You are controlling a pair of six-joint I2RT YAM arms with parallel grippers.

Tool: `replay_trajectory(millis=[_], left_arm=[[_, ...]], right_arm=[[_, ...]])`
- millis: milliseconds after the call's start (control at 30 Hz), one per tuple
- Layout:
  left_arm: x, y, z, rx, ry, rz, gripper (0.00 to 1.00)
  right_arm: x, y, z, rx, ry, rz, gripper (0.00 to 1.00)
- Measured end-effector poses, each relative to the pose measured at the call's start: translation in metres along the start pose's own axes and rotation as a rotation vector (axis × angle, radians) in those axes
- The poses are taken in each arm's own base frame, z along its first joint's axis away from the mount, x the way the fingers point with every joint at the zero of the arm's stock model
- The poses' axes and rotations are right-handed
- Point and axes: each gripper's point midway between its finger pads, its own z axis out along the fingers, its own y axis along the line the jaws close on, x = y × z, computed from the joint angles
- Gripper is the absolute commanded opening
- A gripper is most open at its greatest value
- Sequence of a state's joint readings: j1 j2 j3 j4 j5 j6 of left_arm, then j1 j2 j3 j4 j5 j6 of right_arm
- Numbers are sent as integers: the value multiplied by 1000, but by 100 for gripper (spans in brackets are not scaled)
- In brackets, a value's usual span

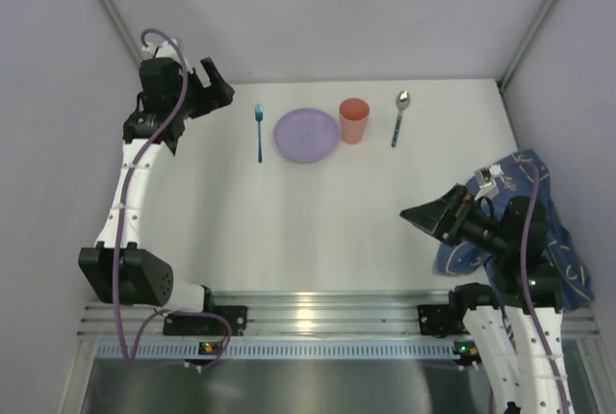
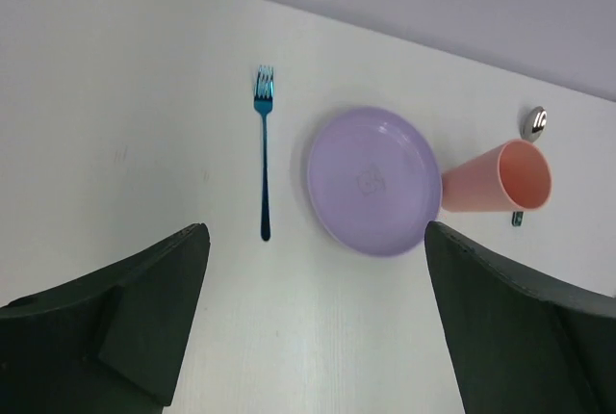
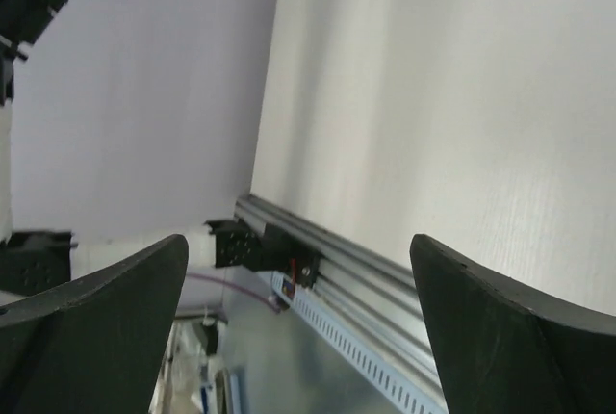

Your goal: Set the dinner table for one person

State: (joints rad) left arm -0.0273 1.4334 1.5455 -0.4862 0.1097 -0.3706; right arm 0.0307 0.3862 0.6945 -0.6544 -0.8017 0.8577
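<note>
On the white dinner table (image 1: pixel 318 221) a row lies at the far side: a blue fork (image 1: pixel 259 131), a lilac plate (image 1: pixel 306 135), an orange cup (image 1: pixel 353 120) and a spoon with a blue handle (image 1: pixel 399 117). In the left wrist view the fork (image 2: pixel 264 149), the plate (image 2: pixel 373 181), the upright cup (image 2: pixel 500 179) and the spoon bowl (image 2: pixel 533 123) show. My left gripper (image 1: pixel 218 85) is open and empty, up at the far left beside the fork. My right gripper (image 1: pixel 423 214) is open and empty at the near right, pointing left.
A dark blue cloth with pale outlines (image 1: pixel 544 231) lies bunched under the right arm at the right edge. The ribbed aluminium rail (image 1: pixel 318 313) runs along the near edge, also in the right wrist view (image 3: pixel 385 284). Grey walls close the left, back and right.
</note>
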Motion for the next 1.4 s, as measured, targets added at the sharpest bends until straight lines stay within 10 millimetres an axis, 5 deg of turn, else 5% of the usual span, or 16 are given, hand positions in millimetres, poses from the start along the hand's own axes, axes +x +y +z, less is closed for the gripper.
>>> replay_trajectory(millis=[233,400,533,767,867,967,1133,1200,1233,1333,1400], left_arm=[[70,5,-1,13,228,-156,99],[111,-18,-34,26,265,-120,99],[129,-36,-68,65,249,-78,99],[196,-25,-85,30,381,-65,99],[221,-14,-91,-2,446,-77,99],[223,-14,-97,6,450,-78,99],[220,-16,-99,21,439,-78,98],[221,-16,-99,20,443,-74,98],[222,-16,-99,19,444,-74,98],[224,-14,-100,14,454,-66,98],[226,-11,-101,7,463,-55,98]], right_arm=[[-54,-26,6,215,-200,-14,100],[-65,-94,40,405,-126,75,100],[-68,-153,47,646,-51,133,100],[-102,-220,24,1036,-43,99,100],[-97,-241,5,1172,-32,99,100],[-84,-260,-10,1271,-10,115,97],[-18,-298,-19,1343,168,244,75],[-11,-297,-15,1323,200,273,62],[-9,-298,-15,1323,212,279,38],[-5,-298,-16,1327,236,284,0],[-5,-297,-15,1322,239,287,0]])
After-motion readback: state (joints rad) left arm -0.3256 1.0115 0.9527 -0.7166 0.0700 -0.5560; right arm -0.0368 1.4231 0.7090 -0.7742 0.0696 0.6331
